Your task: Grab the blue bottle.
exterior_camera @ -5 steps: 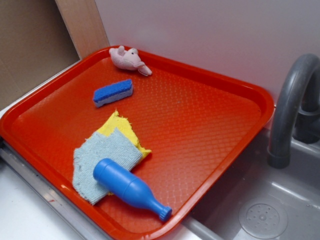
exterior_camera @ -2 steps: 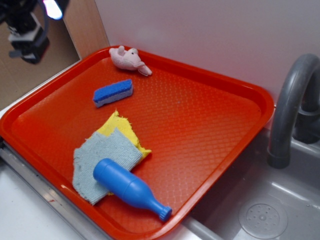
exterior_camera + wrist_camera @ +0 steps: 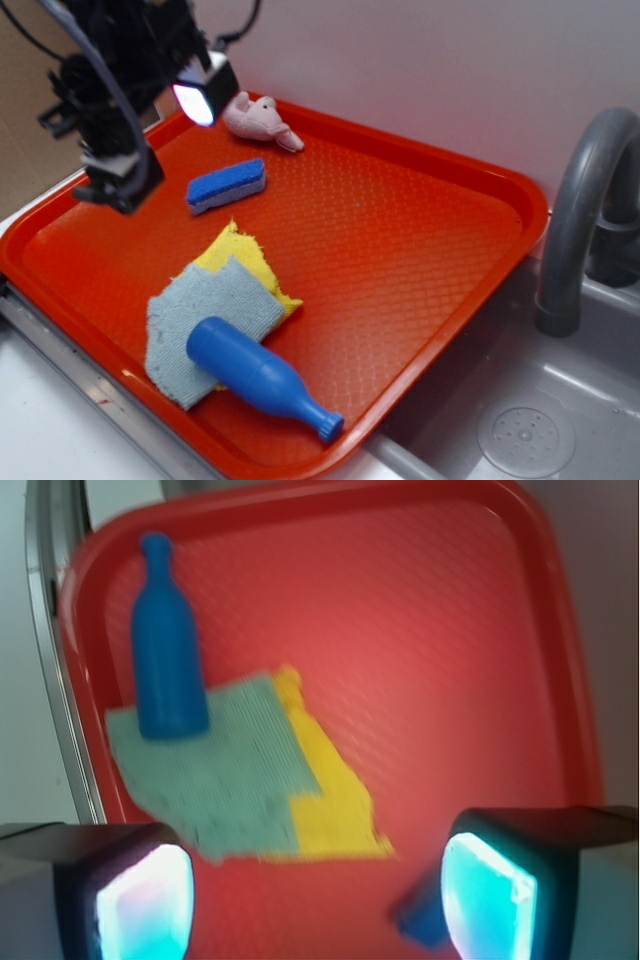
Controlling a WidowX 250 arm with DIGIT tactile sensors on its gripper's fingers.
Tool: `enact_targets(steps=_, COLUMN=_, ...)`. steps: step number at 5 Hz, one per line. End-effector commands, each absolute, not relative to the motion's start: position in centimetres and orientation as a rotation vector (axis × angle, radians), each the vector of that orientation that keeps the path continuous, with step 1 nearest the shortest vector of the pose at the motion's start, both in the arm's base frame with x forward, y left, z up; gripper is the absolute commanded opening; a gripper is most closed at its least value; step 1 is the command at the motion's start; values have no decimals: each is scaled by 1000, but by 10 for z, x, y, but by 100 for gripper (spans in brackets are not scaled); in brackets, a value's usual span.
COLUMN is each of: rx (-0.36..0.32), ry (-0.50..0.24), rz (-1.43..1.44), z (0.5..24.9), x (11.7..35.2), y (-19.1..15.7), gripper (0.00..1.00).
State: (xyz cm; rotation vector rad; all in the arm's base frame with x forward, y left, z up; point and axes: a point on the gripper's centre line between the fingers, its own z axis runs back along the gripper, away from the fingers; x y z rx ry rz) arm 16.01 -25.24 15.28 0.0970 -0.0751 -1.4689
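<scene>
The blue bottle (image 3: 255, 375) lies on its side at the tray's front edge, its body on a pale blue-grey cloth (image 3: 205, 325) and its cap pointing right. In the wrist view the blue bottle (image 3: 165, 650) is at the upper left, far ahead of the fingers. My gripper (image 3: 158, 145) hangs over the tray's back left part, well away from the bottle. It is open (image 3: 315, 895), its lit pads (image 3: 145, 905) wide apart with red tray and an edge of the sponge between them.
The red tray (image 3: 420, 230) also holds a blue-and-white sponge (image 3: 227, 185) just right of the gripper, a yellow cloth (image 3: 240, 255) under the grey one, and a pink plush toy (image 3: 258, 118) at the back. A grey faucet (image 3: 580, 220) and sink (image 3: 520, 420) are at the right.
The arm has come in from the upper left corner, moving down and right over the tray's back left part. The bottle and the other things have not moved.
</scene>
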Motion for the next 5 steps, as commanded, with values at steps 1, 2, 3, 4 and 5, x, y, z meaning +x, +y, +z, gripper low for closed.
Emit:
enact_targets(steps=1, rx=23, ry=-45, rz=-1579, z=131, x=122, y=-285, gripper=100)
enact_targets(steps=2, rx=7, ry=7, rz=-1636, z=110, x=107, y=-292, gripper=100)
enact_targets(steps=3, rx=1, ry=72, rz=-1668, z=91, x=97, y=-298, gripper=100)
enact_targets(steps=4, rx=14, ry=153, rz=-1671, z=68, x=89, y=-304, gripper=100)
enact_targets(steps=5, rx=-8, ry=189, rz=-1669, z=55, x=83, y=-307, gripper=100)
